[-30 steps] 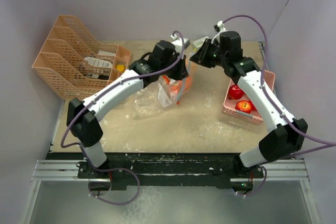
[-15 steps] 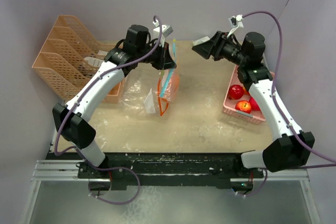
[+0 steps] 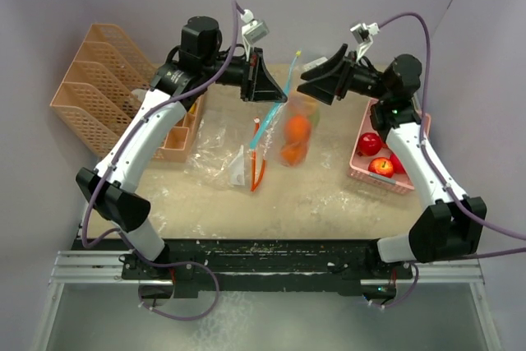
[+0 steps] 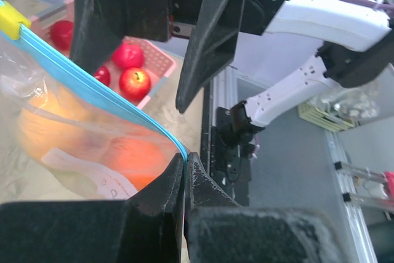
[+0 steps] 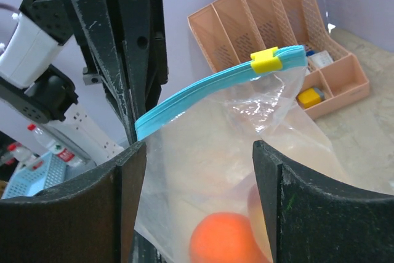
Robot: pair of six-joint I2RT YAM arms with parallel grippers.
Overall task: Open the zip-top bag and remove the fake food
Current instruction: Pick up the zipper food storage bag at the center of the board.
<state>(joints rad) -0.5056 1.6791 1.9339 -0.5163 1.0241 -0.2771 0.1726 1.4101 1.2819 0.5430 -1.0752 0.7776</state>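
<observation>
A clear zip-top bag (image 3: 294, 125) hangs above the table with oranges (image 3: 297, 128) inside. My left gripper (image 3: 275, 94) is shut on the middle of its blue zip strip (image 4: 92, 78); in the left wrist view the jaws pinch the strip's edge (image 4: 183, 157). The yellow slider (image 5: 266, 60) sits at the strip's far end. My right gripper (image 3: 316, 78) is open just right of the bag's top. In the right wrist view its fingers (image 5: 126, 201) stand wide on either side of the bag, an orange (image 5: 225, 238) low between them.
A pink basket (image 3: 362, 172) with red apples (image 3: 370, 144) stands at the right. A second, flat plastic bag (image 3: 215, 150) with loose orange strips lies on the table at the left. A peach file organiser (image 3: 99, 92) stands at the back left.
My left gripper lifted the bag up, so it now hangs free. My right gripper opened, pulled away to the right, then came back beside the bag's top.
</observation>
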